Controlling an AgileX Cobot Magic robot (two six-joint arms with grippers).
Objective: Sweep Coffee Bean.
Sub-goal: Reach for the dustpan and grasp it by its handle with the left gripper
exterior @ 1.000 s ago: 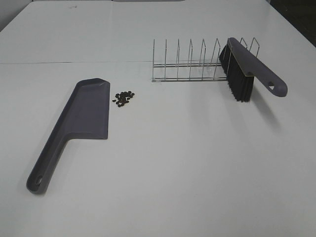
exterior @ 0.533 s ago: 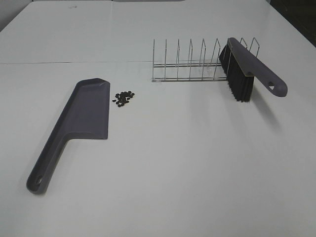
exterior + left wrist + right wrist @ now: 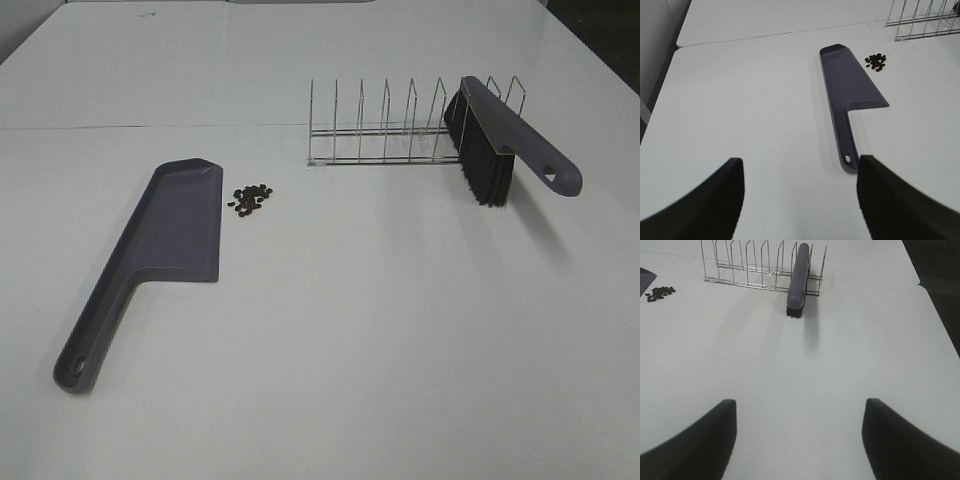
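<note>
**High view, left to right.** A white desk [image 3: 350, 340] fills the frame. Left of centre lies a grey dustpan [image 3: 175, 225], flat on the desk. Its handle runs toward the lower left and its blade toward the upper centre. The beans [image 3: 251, 198] form a small dark cluster on the desk just beside the blade's right edge, near its far end, with a narrow gap between. Upper right of centre stands a wire rack [image 3: 385, 135]. A grey brush [image 3: 505, 135] with black bristles rests tilted in the rack's right end. Its handle reaches out to the right and its bristles point down toward the desk.

**Left wrist view.** The left gripper [image 3: 799, 170] has its jaws wide apart, with only bare desk between them. The dustpan lies ahead, handle end nearest, and the beans lie beyond, beside the blade.

**Right wrist view.** The right gripper [image 3: 799, 410] has its jaws wide apart over bare desk. The rack and brush stand ahead, well apart from the gripper, and the beans show off to one side of the rack.
</note>
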